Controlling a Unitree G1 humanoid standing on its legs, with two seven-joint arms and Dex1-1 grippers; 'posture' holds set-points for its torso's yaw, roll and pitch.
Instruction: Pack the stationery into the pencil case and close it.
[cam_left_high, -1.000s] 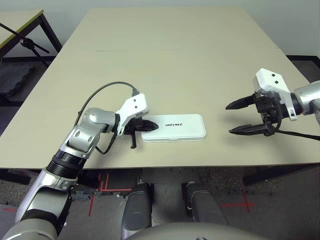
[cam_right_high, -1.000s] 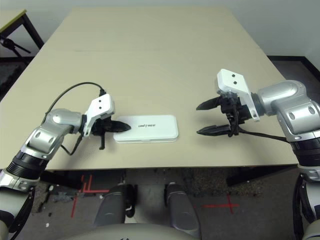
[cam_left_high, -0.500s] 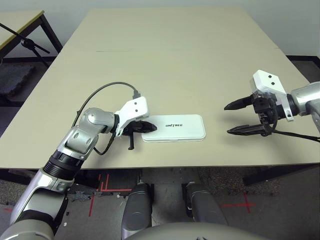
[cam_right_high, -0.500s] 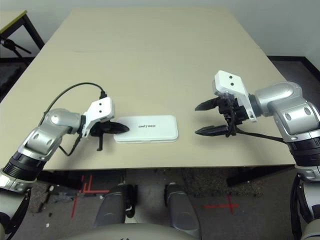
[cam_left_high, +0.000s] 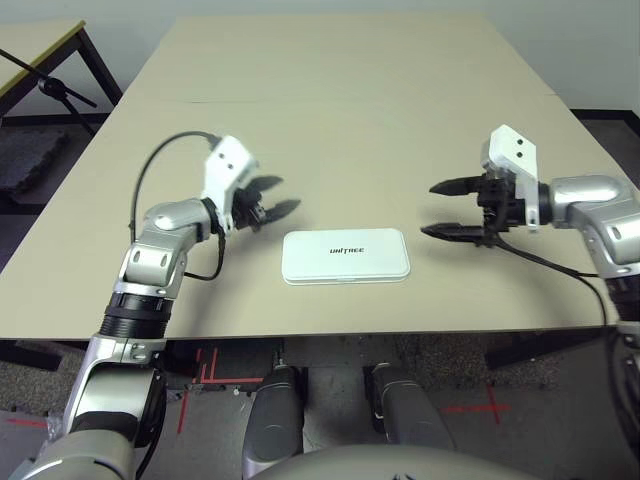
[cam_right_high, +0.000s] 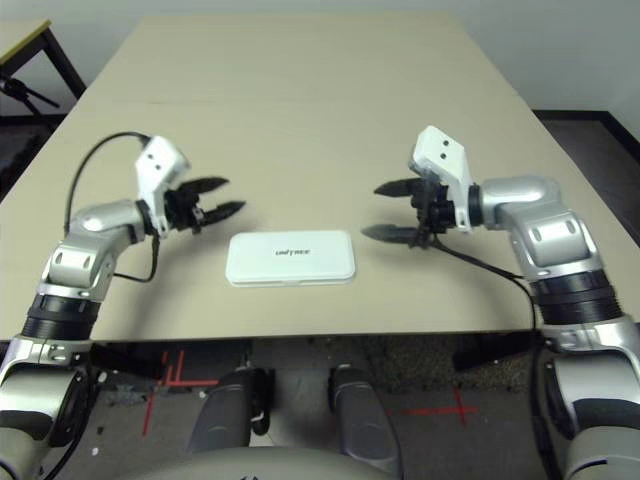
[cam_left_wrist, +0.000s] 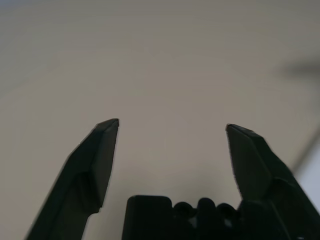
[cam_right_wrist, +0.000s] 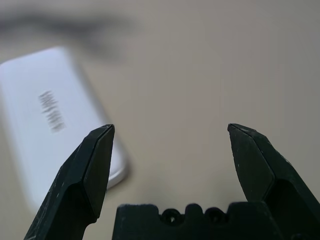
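You have the pencil case (cam_left_high: 345, 256) lying flat and closed on the surface (cam_left_high: 360, 110), near the front edge and roughly midway between your two arms. Its white lid faces up with the black lettering readable across the middle. None of the loose stationery lies on the surface around it.

Your left hand (cam_left_high: 272, 197) sits to the left of the case and a little farther back from the front edge, clear of it with a gap of bare surface between. Its two black fingers (cam_left_wrist: 97, 157) are spread wide apart, and there is nothing between them; the left wrist view looks past the tips at plain tan surface. The hand points across toward the middle of the surface, roughly level.

Your right hand (cam_left_high: 447, 208) is on the other side, to the right of the case and also apart from it. Its fingers (cam_right_wrist: 95, 165) stand wide as well, one above the other in the head views, and they grip nothing. It points inward, toward the case. In the right wrist view you can see the near rounded end of the case beyond one fingertip, with the lettering blurred, and bare surface beyond the other.

So both hands are empty and spread, facing each other across the case, neither one touching it. A black cable loops from your left wrist back along the silver forearm (cam_left_high: 150, 270).
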